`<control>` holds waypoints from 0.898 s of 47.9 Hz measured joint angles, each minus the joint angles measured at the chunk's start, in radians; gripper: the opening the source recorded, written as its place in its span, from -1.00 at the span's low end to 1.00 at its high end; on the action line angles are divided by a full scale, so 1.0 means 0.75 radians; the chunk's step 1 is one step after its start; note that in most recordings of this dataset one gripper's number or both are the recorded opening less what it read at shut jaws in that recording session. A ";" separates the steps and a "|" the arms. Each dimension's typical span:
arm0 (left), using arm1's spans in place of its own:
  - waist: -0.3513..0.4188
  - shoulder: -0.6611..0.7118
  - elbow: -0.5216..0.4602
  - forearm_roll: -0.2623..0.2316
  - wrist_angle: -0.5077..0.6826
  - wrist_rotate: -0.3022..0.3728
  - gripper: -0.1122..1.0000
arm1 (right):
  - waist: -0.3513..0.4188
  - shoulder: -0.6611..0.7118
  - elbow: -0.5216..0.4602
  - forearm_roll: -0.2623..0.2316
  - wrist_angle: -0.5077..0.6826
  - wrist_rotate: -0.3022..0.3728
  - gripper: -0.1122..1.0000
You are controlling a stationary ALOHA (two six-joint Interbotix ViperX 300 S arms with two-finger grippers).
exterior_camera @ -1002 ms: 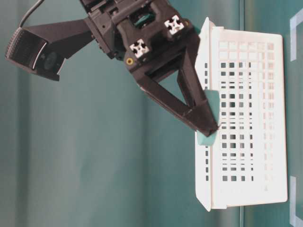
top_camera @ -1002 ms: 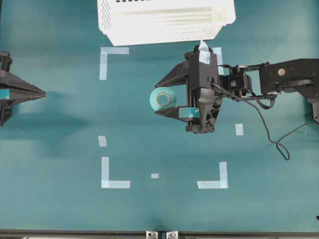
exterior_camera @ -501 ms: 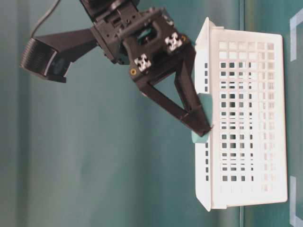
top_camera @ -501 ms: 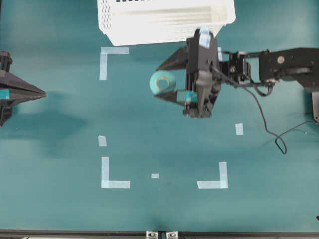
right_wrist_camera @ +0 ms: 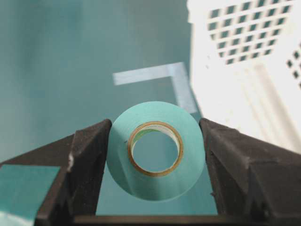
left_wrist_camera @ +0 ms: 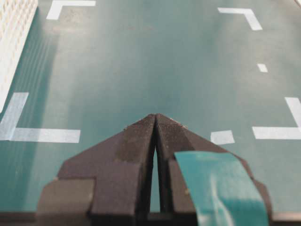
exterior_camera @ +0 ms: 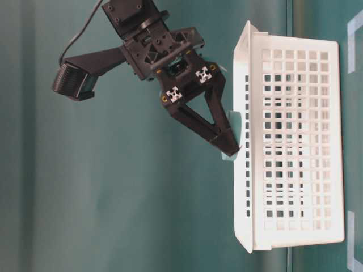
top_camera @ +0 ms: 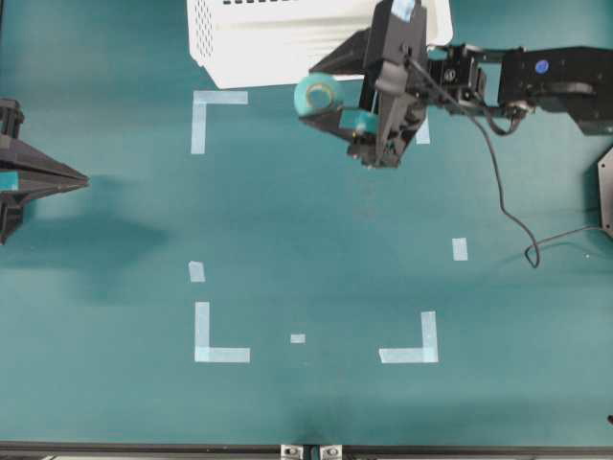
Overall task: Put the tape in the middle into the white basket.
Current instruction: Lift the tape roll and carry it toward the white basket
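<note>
- Right tool (top_camera: 326,94): pinches the tape (top_camera: 319,94) between its two fingers; the right wrist view shows a finger pressed against each side of the roll (right_wrist_camera: 155,149).
- Tape: held off the desk (top_camera: 316,249), at the near rim of the white basket (top_camera: 278,43). The table-level view shows the roll (exterior_camera: 232,136) higher than that rim.
- Left tool (top_camera: 81,179): at the left edge of the desk, well apart from the tape; fingers pressed together (left_wrist_camera: 155,123), holding nothing.
- Pale-blue corner marks (top_camera: 213,111) lie flat on the desk.
</note>
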 measured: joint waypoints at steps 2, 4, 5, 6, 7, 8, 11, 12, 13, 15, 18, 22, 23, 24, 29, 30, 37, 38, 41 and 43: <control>0.000 0.000 -0.002 0.000 0.000 0.000 -0.99 | -0.012 0.000 0.002 -0.006 0.000 0.000 0.39; 0.000 0.000 0.000 0.000 0.000 0.002 -0.99 | -0.027 0.000 0.000 -0.010 0.000 0.000 0.39; 0.000 0.000 0.000 0.000 0.000 0.000 -0.99 | -0.033 0.000 0.000 -0.012 0.000 0.000 0.39; 0.000 0.000 0.000 0.000 0.000 0.000 -0.99 | -0.039 0.000 0.000 -0.012 -0.002 0.000 0.39; 0.000 0.000 0.000 0.000 0.000 0.000 -0.99 | -0.047 0.000 0.000 -0.012 0.000 0.000 0.39; 0.000 0.000 0.000 0.002 0.000 0.002 -0.99 | -0.053 0.000 -0.002 -0.014 0.000 0.000 0.39; 0.000 0.000 0.000 0.000 0.000 0.000 -0.99 | -0.074 0.000 -0.002 -0.014 -0.002 0.000 0.39; 0.000 0.000 0.000 0.002 0.000 0.002 -0.99 | -0.078 0.000 -0.004 -0.014 0.000 0.000 0.39; 0.000 0.000 0.000 0.000 0.000 0.002 -0.99 | -0.086 0.000 -0.004 -0.014 -0.002 0.000 0.39; 0.000 0.000 0.000 0.000 0.000 0.000 -0.99 | -0.100 0.000 -0.002 -0.014 -0.002 0.000 0.39; 0.000 0.000 0.000 0.000 0.000 0.002 -0.99 | -0.123 0.000 -0.004 -0.014 -0.002 0.000 0.39; 0.000 0.000 0.000 0.000 0.000 0.000 -0.99 | -0.153 0.000 -0.002 -0.014 -0.002 0.000 0.39; 0.000 0.000 0.000 0.002 0.000 0.000 -0.99 | -0.160 0.000 -0.004 -0.014 -0.002 0.000 0.39; 0.000 0.000 0.000 0.000 0.000 0.000 -0.99 | -0.166 0.000 -0.004 -0.014 0.000 0.000 0.39; 0.000 0.000 0.000 0.000 0.000 0.002 -0.99 | -0.198 0.000 -0.004 -0.014 -0.002 0.000 0.39; 0.000 0.000 0.000 0.002 0.000 0.000 -0.99 | -0.205 0.000 -0.002 -0.014 -0.002 0.000 0.39; 0.000 0.000 0.000 0.000 0.000 0.000 -0.99 | -0.252 0.000 -0.004 -0.014 -0.002 -0.002 0.39; 0.000 0.000 0.000 0.000 0.000 0.002 -0.99 | -0.258 0.000 -0.004 -0.014 -0.002 -0.002 0.39; 0.000 0.000 0.000 0.000 0.000 0.002 -0.99 | -0.274 0.000 -0.004 -0.014 -0.002 -0.002 0.39; 0.000 0.000 0.000 0.000 0.000 0.002 -0.99 | -0.284 0.000 -0.002 -0.014 -0.002 -0.002 0.39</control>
